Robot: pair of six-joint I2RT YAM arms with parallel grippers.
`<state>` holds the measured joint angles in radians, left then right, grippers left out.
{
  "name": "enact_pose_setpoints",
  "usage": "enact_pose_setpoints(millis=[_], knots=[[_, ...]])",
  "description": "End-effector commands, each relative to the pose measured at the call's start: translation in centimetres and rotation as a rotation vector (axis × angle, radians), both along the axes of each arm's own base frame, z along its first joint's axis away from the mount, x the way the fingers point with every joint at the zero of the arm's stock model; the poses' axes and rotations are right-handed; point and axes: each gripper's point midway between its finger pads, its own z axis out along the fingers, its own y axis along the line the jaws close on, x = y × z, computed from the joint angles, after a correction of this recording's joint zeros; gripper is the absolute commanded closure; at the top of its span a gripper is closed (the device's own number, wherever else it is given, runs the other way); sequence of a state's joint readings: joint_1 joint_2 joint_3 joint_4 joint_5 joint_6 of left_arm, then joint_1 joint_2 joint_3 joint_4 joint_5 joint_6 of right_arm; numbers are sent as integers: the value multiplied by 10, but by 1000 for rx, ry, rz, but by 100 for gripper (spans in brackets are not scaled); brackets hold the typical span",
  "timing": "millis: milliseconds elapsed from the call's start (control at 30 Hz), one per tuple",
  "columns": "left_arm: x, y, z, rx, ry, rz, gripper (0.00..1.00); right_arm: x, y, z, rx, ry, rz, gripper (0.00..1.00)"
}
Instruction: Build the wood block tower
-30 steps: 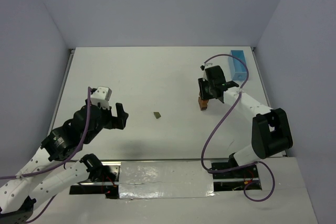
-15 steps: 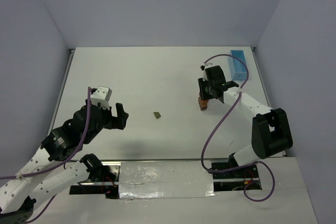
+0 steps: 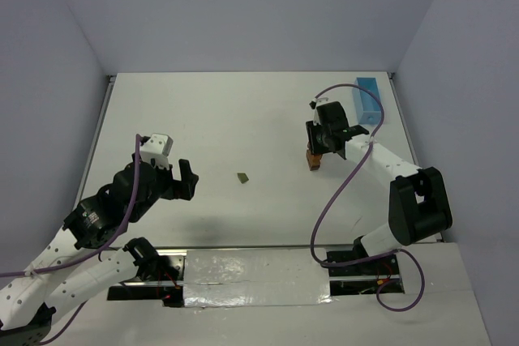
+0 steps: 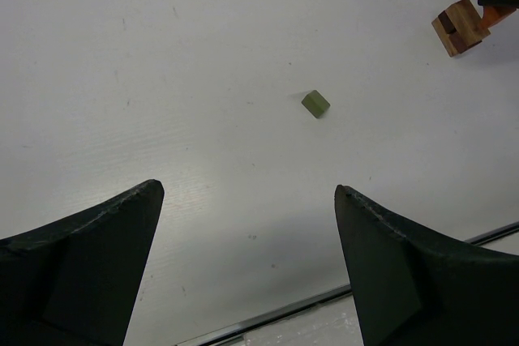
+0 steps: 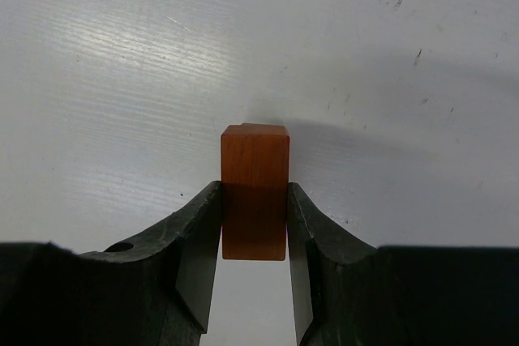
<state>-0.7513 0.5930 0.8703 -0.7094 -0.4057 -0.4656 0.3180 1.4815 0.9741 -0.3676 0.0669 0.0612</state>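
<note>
1. The right wrist view shows the right gripper (image 5: 253, 192) clamped on an orange block (image 5: 255, 160). Its fingers press the block's two sides, and the block's far half sticks out past the fingertips. Only white worktop (image 5: 122, 54) lies beyond.
2. The left wrist view adds the tan and brown blocks (image 4: 459, 27) of the wood block tower, in the upper right corner. The orange block sits against them there, but whether it rests on them cannot be told.
3. The left gripper (image 4: 247, 190) stands wide open and holds nothing. An olive-green block (image 4: 315, 104) lies alone beyond its fingers, well apart from the tower.
4. Only the top view shows the layout. The tower is right of centre under the right gripper, and the olive-green block lies near the middle, between the arms.
5. A light blue tray (image 3: 369, 101) sits at the far right corner, apart from the tower.
6. A purple cable (image 3: 336, 192) loops from the right wrist down to the arm's base.
</note>
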Motion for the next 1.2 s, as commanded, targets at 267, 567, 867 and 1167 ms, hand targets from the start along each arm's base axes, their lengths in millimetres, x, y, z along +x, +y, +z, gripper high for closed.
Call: enact_pose_setpoints(millis=[267, 567, 867, 1167], knots=[[4, -4, 12, -16, -49, -21, 0, 0, -1, -5, -1, 9, 0, 83], [4, -4, 13, -18, -51, -21, 0, -2, 0, -7, 5, 9, 2, 82], [3, -4, 13, -19, -52, -22, 1, -2, 2, -6, 10, 6, 9, 80], [4, -4, 13, -20, -51, -24, 1, -4, 2, -6, 15, 6, 11, 77]])
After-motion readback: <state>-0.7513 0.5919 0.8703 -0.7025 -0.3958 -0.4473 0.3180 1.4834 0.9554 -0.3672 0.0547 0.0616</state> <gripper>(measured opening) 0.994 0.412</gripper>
